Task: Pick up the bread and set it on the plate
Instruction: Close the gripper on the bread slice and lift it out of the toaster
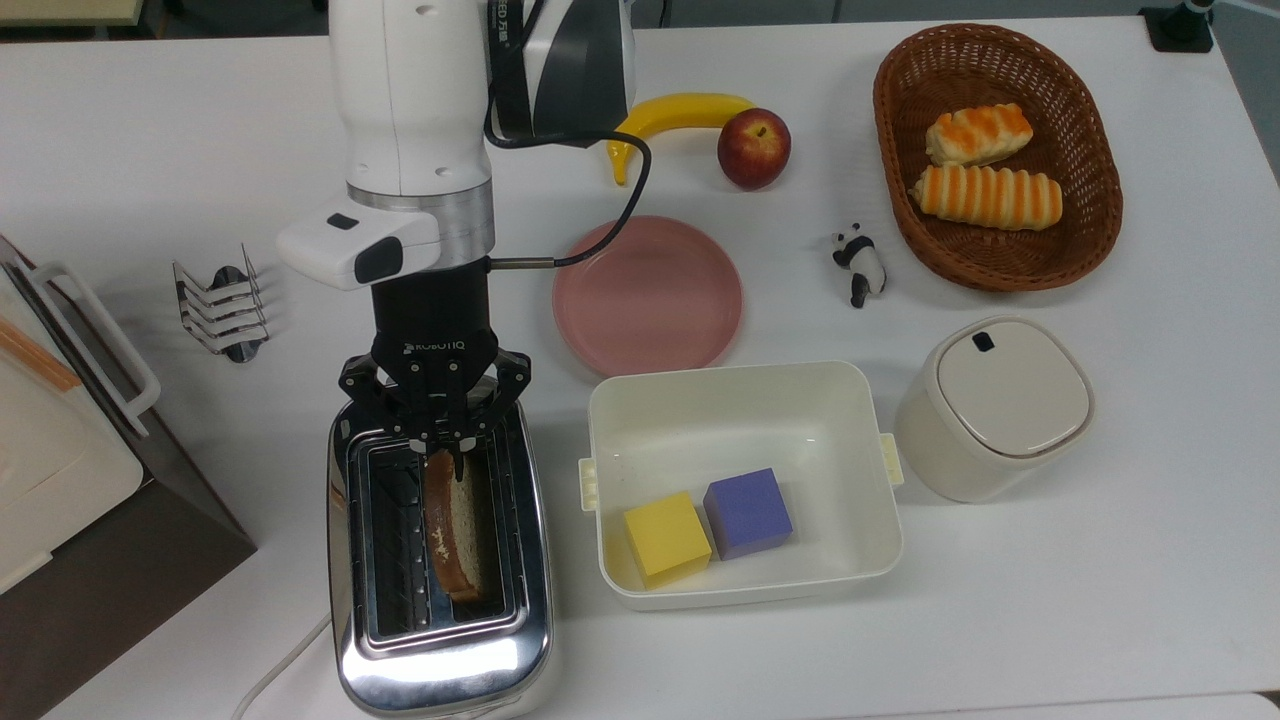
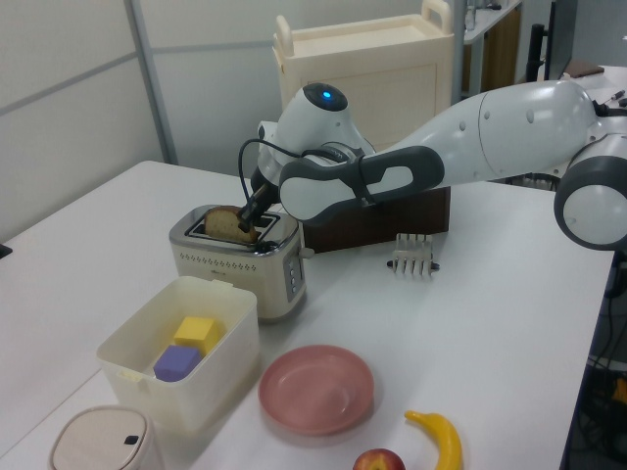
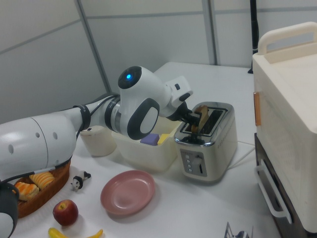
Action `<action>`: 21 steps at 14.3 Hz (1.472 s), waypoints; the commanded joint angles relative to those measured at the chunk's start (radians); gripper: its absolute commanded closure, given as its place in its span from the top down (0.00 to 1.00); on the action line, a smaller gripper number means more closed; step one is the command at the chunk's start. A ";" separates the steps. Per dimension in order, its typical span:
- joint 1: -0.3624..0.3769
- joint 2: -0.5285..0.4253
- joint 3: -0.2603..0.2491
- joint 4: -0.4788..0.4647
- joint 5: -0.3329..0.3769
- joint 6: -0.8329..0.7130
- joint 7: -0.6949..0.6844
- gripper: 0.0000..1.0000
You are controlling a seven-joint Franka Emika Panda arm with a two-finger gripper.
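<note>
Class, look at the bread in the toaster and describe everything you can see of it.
The bread is a flat tan slice, speckled, with a dark brown crust. It stands on edge in one slot of the shiny toaster, its upper part sticking out. The gripper has its jaws closed on the end of the slice nearest the arm. The other slot looks empty.

One brand reads — "ROBOTIQ", in pale letters on the black claw [image 1: 446, 447] body.
</note>
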 commanded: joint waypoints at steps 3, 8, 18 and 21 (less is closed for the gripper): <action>0.006 -0.050 -0.011 0.020 0.014 0.012 0.012 0.00; 0.005 -0.157 -0.009 0.018 0.020 -0.095 0.010 0.00; 0.005 -0.314 -0.012 0.018 0.092 -0.476 0.006 0.00; 0.011 -0.331 -0.005 0.018 0.126 -0.664 -0.028 0.01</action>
